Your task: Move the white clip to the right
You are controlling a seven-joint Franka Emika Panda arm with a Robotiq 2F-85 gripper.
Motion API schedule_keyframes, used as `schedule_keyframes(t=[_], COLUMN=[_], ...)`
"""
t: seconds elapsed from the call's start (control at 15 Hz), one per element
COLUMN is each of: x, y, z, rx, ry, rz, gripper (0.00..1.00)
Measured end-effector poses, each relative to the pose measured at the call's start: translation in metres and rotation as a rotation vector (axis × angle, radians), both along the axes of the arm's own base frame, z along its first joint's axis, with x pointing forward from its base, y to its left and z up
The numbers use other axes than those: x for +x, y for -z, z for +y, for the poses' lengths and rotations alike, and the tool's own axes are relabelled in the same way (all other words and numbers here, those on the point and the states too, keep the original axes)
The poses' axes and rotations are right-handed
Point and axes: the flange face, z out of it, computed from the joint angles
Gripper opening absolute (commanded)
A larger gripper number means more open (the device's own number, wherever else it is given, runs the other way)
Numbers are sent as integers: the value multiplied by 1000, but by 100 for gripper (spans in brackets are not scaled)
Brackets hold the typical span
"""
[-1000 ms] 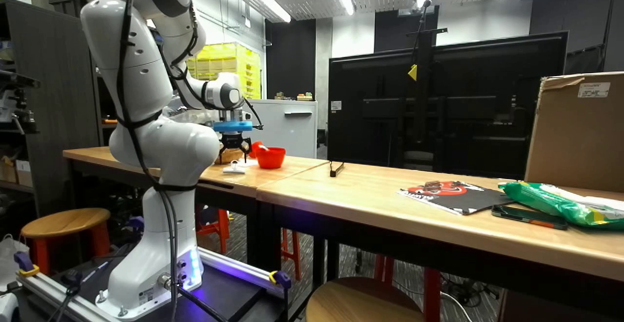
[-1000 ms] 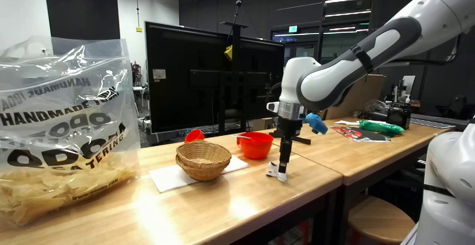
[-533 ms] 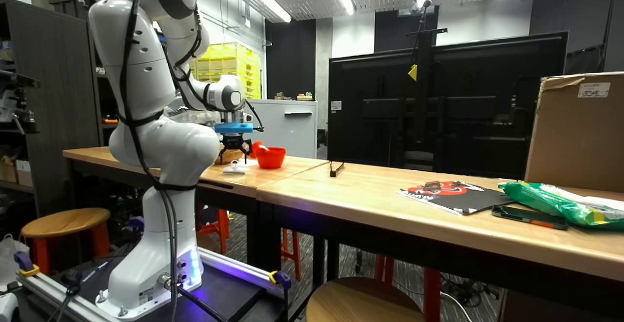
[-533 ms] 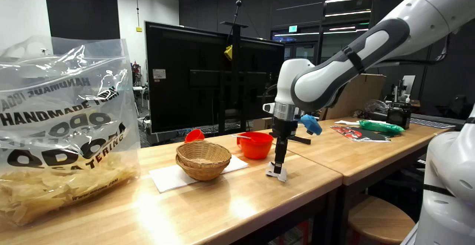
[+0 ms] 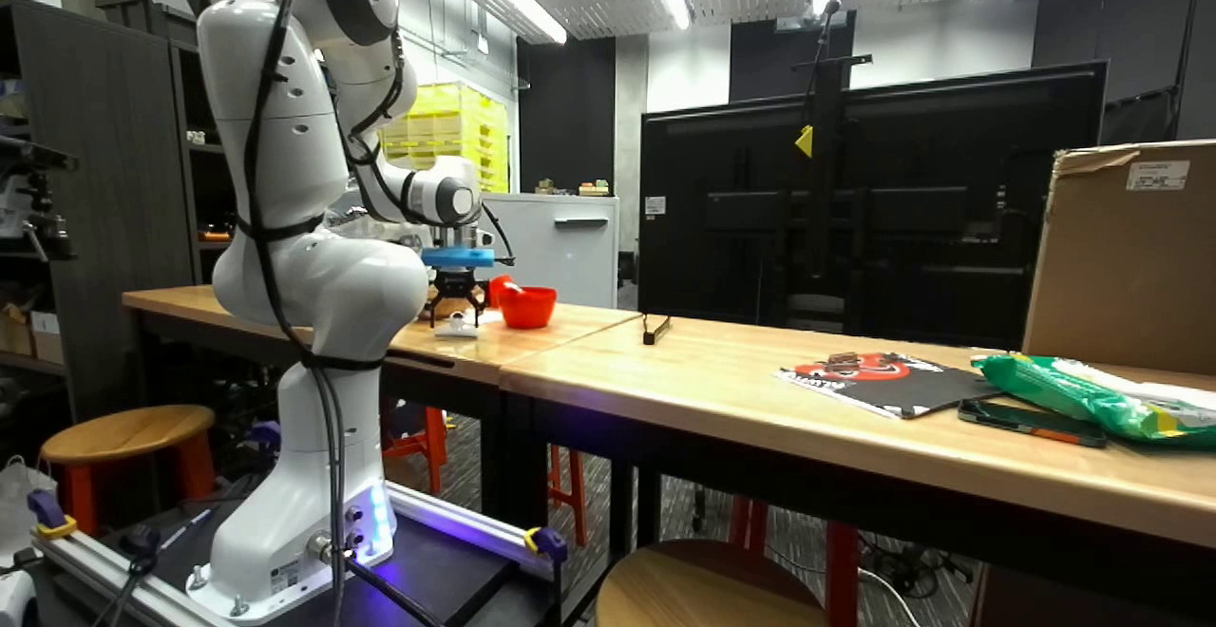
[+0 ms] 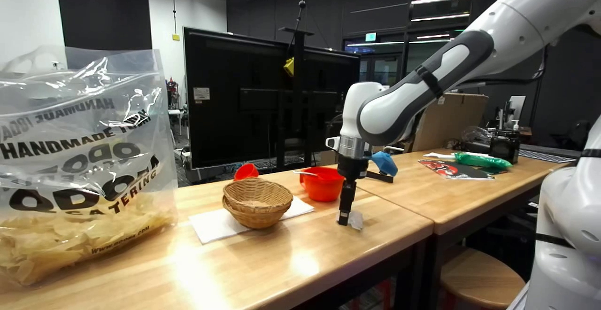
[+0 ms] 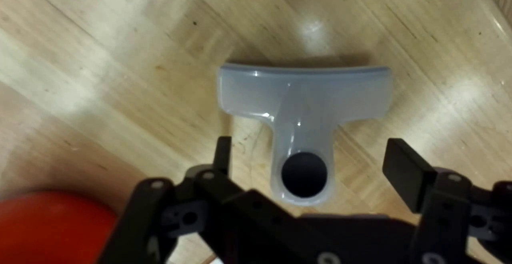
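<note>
Between the spread fingers [image 7: 408,174] of the gripper [image 7: 314,162], in the wrist view, sits the stem of the white clip [image 7: 304,100], with a gap on either side. The clip lies on the wooden table [image 6: 235,263], its bar toward twelve o'clock and its stem toward six.

From the clip in an exterior view, the red bowl [image 6: 324,188] is near at eleven o'clock, a pale handle [image 6: 305,173] across its rim. At ten is a tilted red cup [image 6: 245,172]; at nine, two nested wicker baskets [image 6: 256,218] on white paper [image 6: 206,225], then a clear bag [image 6: 70,159] with chips [image 6: 80,239] at its bottom.

Toward five o'clock the wood ends at the table's edge [image 6: 338,270]. Toward two, a stretch of tabletop reaches the seam [image 6: 399,206] with a second table [image 6: 422,195], where a dark bar [image 6: 382,177] lies at one.
</note>
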Motion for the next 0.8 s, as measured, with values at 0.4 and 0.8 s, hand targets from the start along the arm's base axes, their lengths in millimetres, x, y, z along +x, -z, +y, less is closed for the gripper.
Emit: schedule_keyframes(t=[0.4,0.8], x=[7,9], y=[-2,-3], z=[0,-3], rx=[5,8], ry=[8,19], rz=[-14,-25], gripper=[18,10])
